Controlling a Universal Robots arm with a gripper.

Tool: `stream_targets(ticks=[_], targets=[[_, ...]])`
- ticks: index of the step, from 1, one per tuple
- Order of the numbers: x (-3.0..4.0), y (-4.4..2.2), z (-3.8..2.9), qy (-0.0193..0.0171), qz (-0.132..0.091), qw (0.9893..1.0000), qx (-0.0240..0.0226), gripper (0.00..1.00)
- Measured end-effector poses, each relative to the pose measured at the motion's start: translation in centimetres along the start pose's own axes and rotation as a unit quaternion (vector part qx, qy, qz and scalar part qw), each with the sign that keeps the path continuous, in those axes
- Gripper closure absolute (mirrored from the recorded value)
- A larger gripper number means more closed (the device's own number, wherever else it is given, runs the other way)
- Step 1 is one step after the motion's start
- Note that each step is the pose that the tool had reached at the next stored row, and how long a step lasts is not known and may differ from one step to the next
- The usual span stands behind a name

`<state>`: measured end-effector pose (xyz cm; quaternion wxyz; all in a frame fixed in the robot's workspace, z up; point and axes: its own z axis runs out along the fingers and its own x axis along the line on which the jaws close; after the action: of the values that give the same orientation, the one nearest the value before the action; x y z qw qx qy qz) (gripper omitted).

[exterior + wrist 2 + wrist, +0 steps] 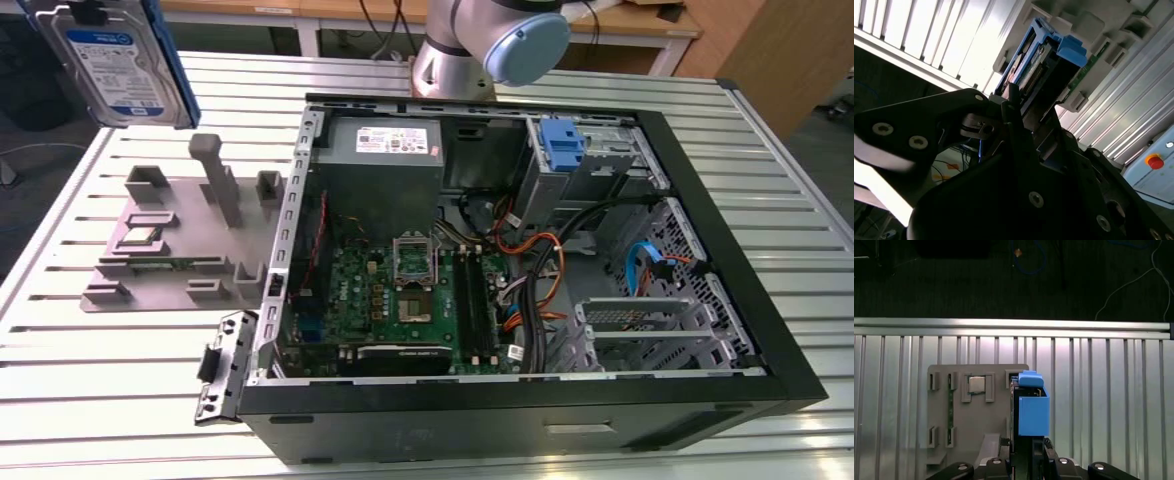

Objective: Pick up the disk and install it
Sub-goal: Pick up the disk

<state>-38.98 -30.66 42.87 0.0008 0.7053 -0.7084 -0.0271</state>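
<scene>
The gripper (1028, 452) is clenched on the disk (1032, 412). In the first wrist view its dark fingers (1046, 447) flank the end of the blue carrier frame nearest the camera. In the second wrist view the gripper (1021, 125) holds the same part, with the frame's blue tab at the far end.

In the exterior view the disk (114, 60) hangs on edge in the air with its white-and-blue label facing the camera. It is above the grey fixture plate (167, 250) and well apart from it. The first wrist view looks along the drive at that fixture plate (954, 410), which lies on the slatted aluminium table (1104, 400).

I judge the pick-up finished and the carry toward the case in hand, with the install not yet begun. The open computer case (534, 425) lies on the table toward the exterior view's right. Inside it are the motherboard (400, 290), the grey power supply (380, 140) and, at the far corner, the drive cage (601, 160) with its tall blue bracket (563, 150).

Installing would call for a crossing over the case wall, clear of the orange and blue cables (547, 260). The carrier would then have to be squared to a bay opening before any push. I cannot tell which bay is meant to take it.
</scene>
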Motion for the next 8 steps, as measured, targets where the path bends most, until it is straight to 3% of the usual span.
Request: stream_targets(ticks=[3, 8], targets=[[0.07, -0.01, -0.38, 0.0000, 0.000, 1.0000, 0.0000, 0.65], [0.52, -0.05, -0.44, 0.0000, 0.001, 1.0000, 0.0000, 0.65]])
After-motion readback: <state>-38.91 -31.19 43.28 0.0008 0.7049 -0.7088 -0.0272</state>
